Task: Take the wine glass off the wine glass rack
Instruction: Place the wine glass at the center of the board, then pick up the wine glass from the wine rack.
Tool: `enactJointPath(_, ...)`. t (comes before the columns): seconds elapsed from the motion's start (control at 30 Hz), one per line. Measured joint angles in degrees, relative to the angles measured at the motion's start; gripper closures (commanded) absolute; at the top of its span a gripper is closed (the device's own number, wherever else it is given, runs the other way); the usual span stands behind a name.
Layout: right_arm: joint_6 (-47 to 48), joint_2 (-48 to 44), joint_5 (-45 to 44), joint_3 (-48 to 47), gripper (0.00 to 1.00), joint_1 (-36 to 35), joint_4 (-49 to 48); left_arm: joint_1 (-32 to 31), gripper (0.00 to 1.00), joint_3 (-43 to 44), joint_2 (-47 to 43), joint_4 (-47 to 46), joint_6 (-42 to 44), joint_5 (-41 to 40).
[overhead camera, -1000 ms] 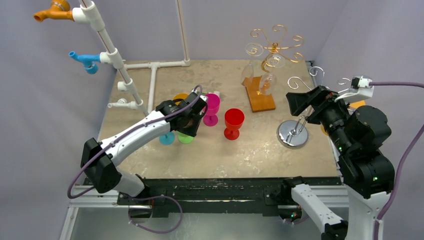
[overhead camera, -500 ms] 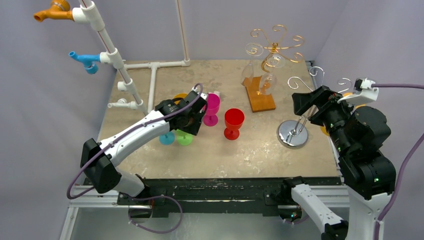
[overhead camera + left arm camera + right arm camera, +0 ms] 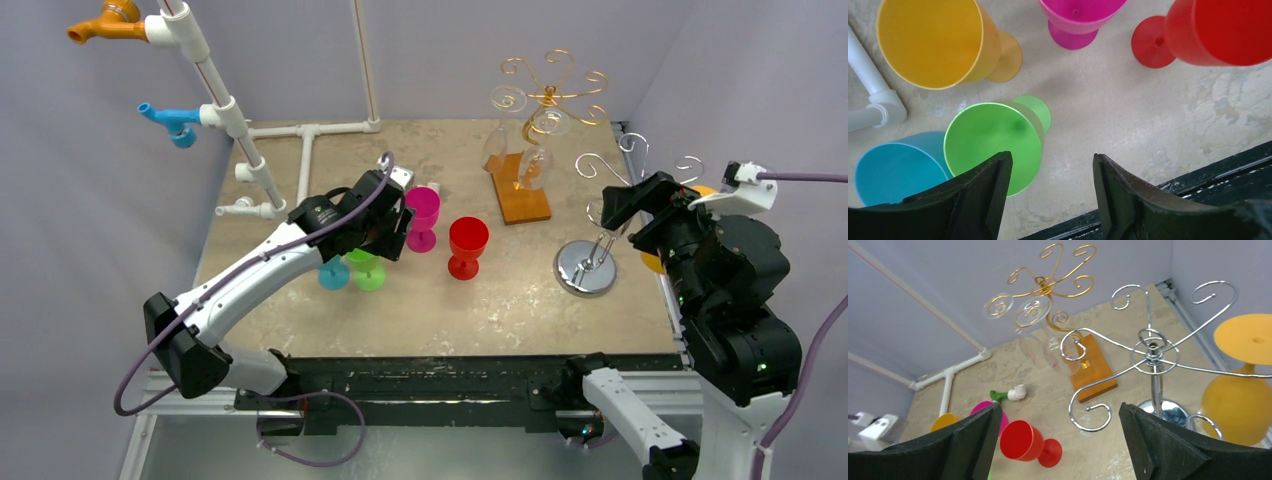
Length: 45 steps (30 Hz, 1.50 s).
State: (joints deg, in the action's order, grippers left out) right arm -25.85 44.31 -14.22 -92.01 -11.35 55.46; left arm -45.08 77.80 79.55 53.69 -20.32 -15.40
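Glassware: two clear wine glasses (image 3: 1040, 347) hang bowl-down from the gold rack (image 3: 1048, 282). An inverted amber goblet (image 3: 1243, 407) hangs on the silver rack (image 3: 1153, 352). Right gripper (image 3: 1060, 410) is spread, holding nothing, facing the silver rack. Left gripper (image 3: 1052, 160) is spread above the green goblet (image 3: 993, 145). Blue goblet (image 3: 898, 165), yellow goblet (image 3: 930, 42), pink goblet (image 3: 1080, 15) and red goblet (image 3: 1218, 30) stand upright, interiors bare.

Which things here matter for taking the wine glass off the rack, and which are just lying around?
Job: silver rack; yellow glass hanging on it; right gripper.
Lying about: gold rack; clear glasses; red goblet; pink goblet; green goblet; blue goblet; yellow goblet; pipe frame.
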Motion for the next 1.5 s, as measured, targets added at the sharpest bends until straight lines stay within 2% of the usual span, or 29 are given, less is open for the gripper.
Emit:
enactJointPath(0.37,-0.35,7.04,-18.40,-9.60,0.01,0.00,10.19,-0.11,0.31,6.71,-4.57,-5.60,2.60,6.60)
enactJointPath(0.7,-4.59,17.84,-29.18,-19.52,0.01,0.28,19.02,-1.33,0.24,5.81,-6.84,-10.91,3.19,13.53)
enactJointPath(0.77,-4.50,19.19,-29.14,-20.61,0.01,2.25,19.69,-1.64,0.23,5.16,-7.78,-11.39,3.32,14.34)
enactJointPath(0.93,-2.38,21.00,-24.90,-20.17,0.01,16.41,19.30,-3.87,0.22,4.79,-8.44,-12.50,3.45,15.45)
enactJointPath(1.03,-1.86,20.70,-21.64,-17.84,0.01,21.66,18.53,-5.42,0.22,4.79,-8.44,-12.61,3.45,15.82)
enactJointPath(1.33,-0.90,18.93,-14.16,-8.07,0.01,33.29,12.76,-8.33,0.20,4.79,-8.41,-12.92,3.45,15.85)
enactJointPath(1.5,-0.92,18.12,-12.98,-6.32,0.01,35.34,10.67,-8.63,0.19,4.79,-8.07,-12.92,3.45,15.85)
